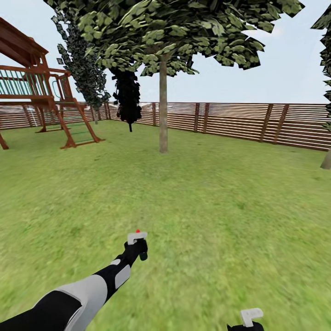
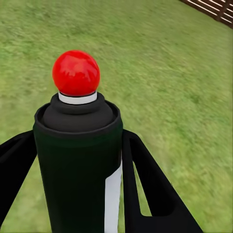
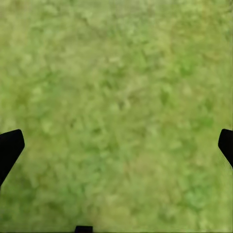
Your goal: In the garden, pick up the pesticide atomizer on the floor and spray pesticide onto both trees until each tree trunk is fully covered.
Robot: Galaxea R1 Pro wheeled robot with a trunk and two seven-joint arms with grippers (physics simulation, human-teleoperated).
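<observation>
The garden's green lawn (image 1: pixel 207 207) spreads out to a brown horizontal-slat wooden fence (image 1: pixel 239 120) along its far edge. A tall tree with a wide canopy of flat green leaves (image 1: pixel 174 32) stands well inside the lawn, ahead of the robot, on a bare straight grey-brown trunk (image 1: pixel 163 105) — no white specks can be made out on the bark from here. At the lawn's right edge the foot of a second grey-brown trunk (image 1: pixel 326 160) leans into view. A reddish wooden play tower (image 1: pixel 41 96) sits toward the far left corner, with a narrow dark cypress-like column (image 1: pixel 127 99) near the fence between it and the tree.

The left arm reaches forward over the grass, and its left tool (image 1: pixel 136 250) is closed around the small dark bottle of the pesticide atomizer (image 2: pixel 80 160) — black fingers (image 2: pixel 150 189) press both sides, the bottle upright, its red dot (image 2: pixel 76 73) on top. What it contains cannot be seen.

The right tool (image 1: pixel 248 322) hangs low over the grass near the robot, fingers spread wide, holding nothing.
</observation>
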